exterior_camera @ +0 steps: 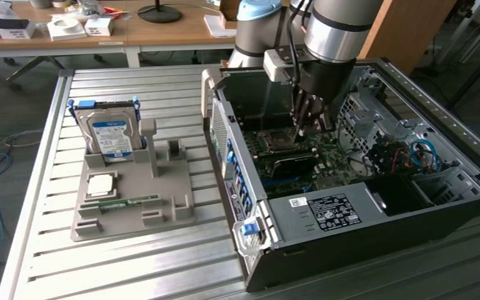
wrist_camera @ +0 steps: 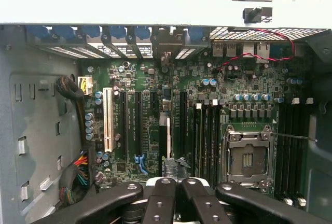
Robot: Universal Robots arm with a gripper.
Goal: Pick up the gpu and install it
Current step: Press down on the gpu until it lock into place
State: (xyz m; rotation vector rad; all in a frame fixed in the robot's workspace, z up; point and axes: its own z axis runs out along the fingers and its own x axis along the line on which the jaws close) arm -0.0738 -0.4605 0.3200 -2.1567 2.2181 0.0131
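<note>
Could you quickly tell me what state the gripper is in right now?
Gripper: shut, down inside the computer case over the motherboard; it holds nothing.

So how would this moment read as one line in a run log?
arm: inside computer case | gripper: shut, over gpu | gpu: on edge among motherboard slots | hold: nothing

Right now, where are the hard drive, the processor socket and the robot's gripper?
hard drive (exterior_camera: 110,134): exterior view, on its blue label.
processor socket (wrist_camera: 248,159): wrist view, on the middle of the socket.
gripper (wrist_camera: 175,186): wrist view, midway between its fingertips.
</note>
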